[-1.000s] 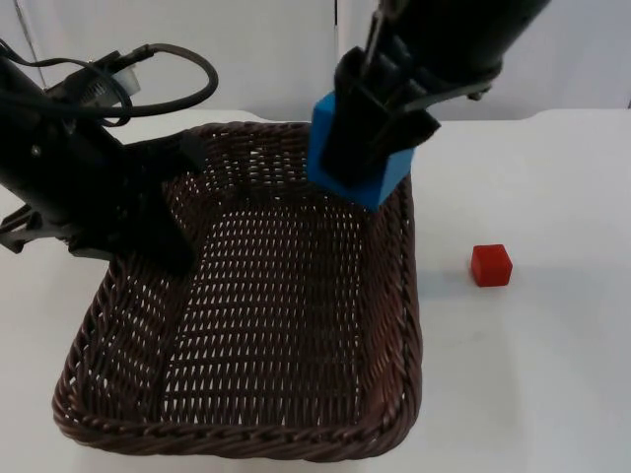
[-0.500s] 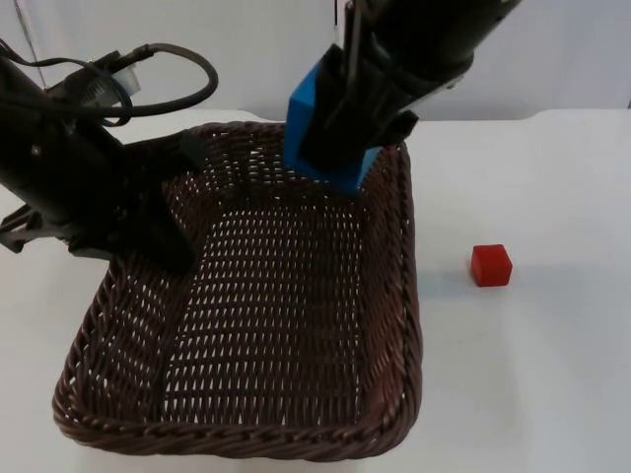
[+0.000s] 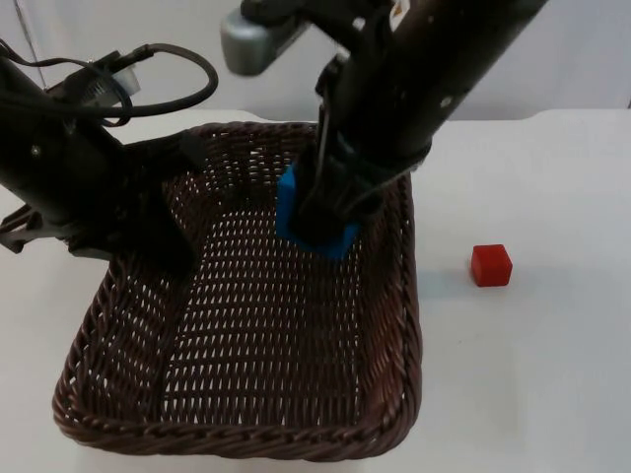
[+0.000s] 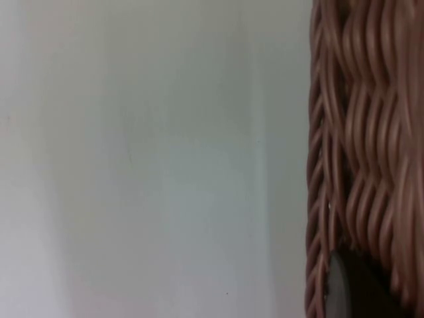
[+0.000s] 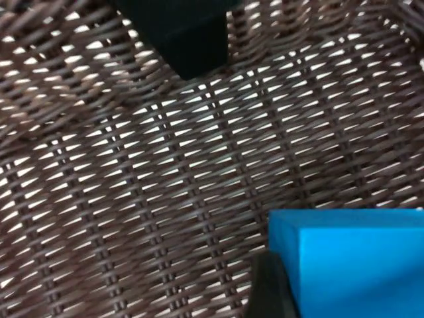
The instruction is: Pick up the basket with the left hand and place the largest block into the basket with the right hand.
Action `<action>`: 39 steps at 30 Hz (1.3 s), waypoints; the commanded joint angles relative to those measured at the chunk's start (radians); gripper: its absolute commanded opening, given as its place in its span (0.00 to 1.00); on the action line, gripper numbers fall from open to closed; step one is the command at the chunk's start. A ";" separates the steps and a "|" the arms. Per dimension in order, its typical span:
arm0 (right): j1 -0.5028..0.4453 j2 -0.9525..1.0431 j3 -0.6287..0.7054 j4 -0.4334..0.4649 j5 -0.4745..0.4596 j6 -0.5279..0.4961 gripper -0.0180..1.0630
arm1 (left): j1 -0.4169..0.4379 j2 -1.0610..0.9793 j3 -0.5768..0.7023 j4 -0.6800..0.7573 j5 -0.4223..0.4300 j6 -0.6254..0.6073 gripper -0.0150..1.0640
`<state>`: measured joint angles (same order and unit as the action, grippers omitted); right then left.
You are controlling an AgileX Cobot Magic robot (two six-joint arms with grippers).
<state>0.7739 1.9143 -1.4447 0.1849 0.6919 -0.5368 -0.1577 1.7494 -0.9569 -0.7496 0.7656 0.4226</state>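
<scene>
Where the white table (image 3: 532, 394) meets the grey wall (image 3: 246, 49) at the back, the top is plain and matte, w/ pale light showing through the weave. Basket (image 3: 246, 345), dark brown wicker, sits at centre-left, its near rim low in the top view and its far-left rim under the left gripper (image 3: 173, 222), which is clamped on that rim; the left wrist view has the wicker wall (image 4: 358, 132) next to bare table. Right gripper (image 3: 320, 212) reaches down inside the basket's far half, fingers closed on the blue block (image 3: 296, 222), which is within the rim and near the woven floor; can't tell if it touches. Right wrist view: blue block (image 5: 358, 265) just above the weave (image 5: 165, 165), w/ a black fingertip beside it. Red block (image 3: 491, 265), much smaller, sits on the table to the basket's right, well apart from it.
</scene>
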 commanded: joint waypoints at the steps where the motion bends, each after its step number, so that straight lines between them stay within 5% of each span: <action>1: 0.003 0.004 -0.009 0.012 -0.020 0.005 0.03 | 0.000 -0.005 -0.008 -0.030 0.005 0.000 0.01; 4: 0.003 0.005 -0.009 0.012 -0.026 0.005 0.11 | 0.000 -0.005 -0.008 -0.030 0.005 0.000 0.01; 8: 0.003 0.005 -0.009 0.012 -0.026 0.005 0.40 | 0.000 -0.005 -0.008 -0.030 0.005 0.000 0.01; 13: 0.003 0.005 -0.009 0.012 -0.030 0.009 0.59 | 0.000 -0.005 -0.008 -0.030 0.004 0.000 0.01; 28: 0.003 -0.051 -0.009 0.002 -0.031 0.017 0.61 | 0.000 -0.005 -0.008 -0.028 0.004 0.000 0.01; 39: 0.001 -0.237 -0.009 0.000 0.076 0.057 0.61 | 0.000 -0.005 -0.008 -0.027 0.001 0.000 0.01</action>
<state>0.7739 1.7080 -1.4447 0.1881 0.7393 -0.4871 -0.1577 1.7516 -0.9569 -0.7477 0.7632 0.4226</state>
